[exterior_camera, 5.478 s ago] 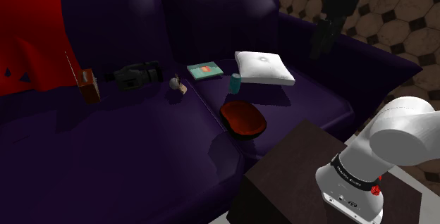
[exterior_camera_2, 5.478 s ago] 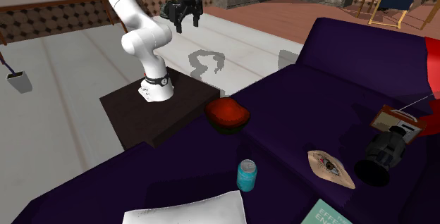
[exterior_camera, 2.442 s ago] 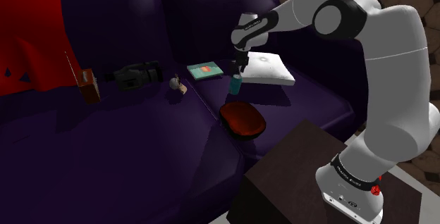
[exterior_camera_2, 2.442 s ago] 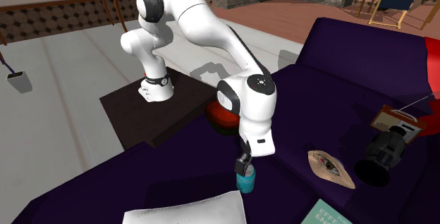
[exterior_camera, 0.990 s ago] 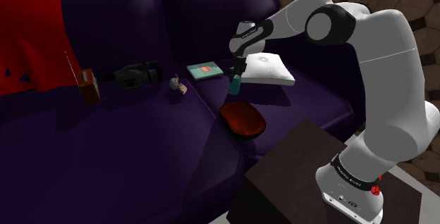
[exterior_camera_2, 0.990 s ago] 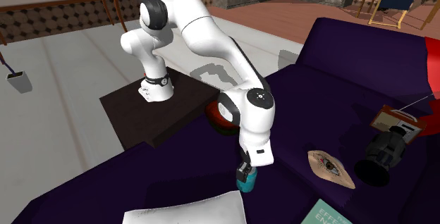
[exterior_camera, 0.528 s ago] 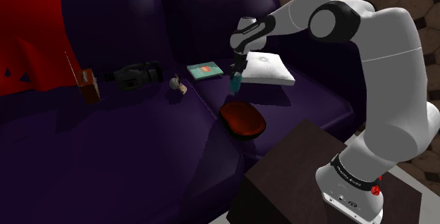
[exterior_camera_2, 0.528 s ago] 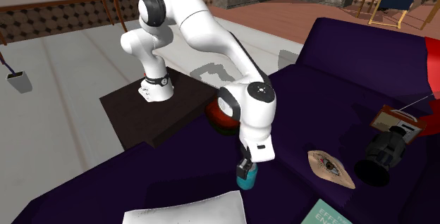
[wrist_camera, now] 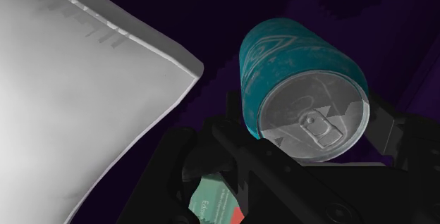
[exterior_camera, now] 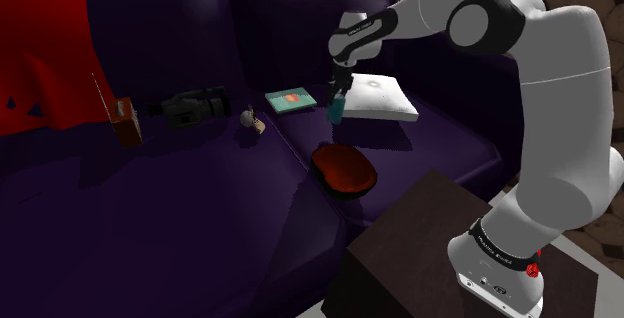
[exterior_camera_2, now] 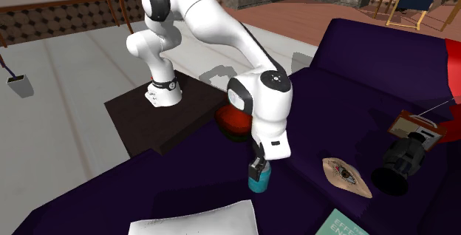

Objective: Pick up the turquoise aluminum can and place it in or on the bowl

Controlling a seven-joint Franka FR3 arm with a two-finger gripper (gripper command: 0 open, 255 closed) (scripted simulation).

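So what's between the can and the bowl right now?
Only bare purple sofa seat, seen in the shoulder view. The turquoise can is clasped in the gripper; nothing stands on the stretch to the red bowl.

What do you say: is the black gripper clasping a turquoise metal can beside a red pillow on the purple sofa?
No: the pillow is white, not red, as the wrist view shows. The black gripper clasps the turquoise metal can beside it on the purple sofa.
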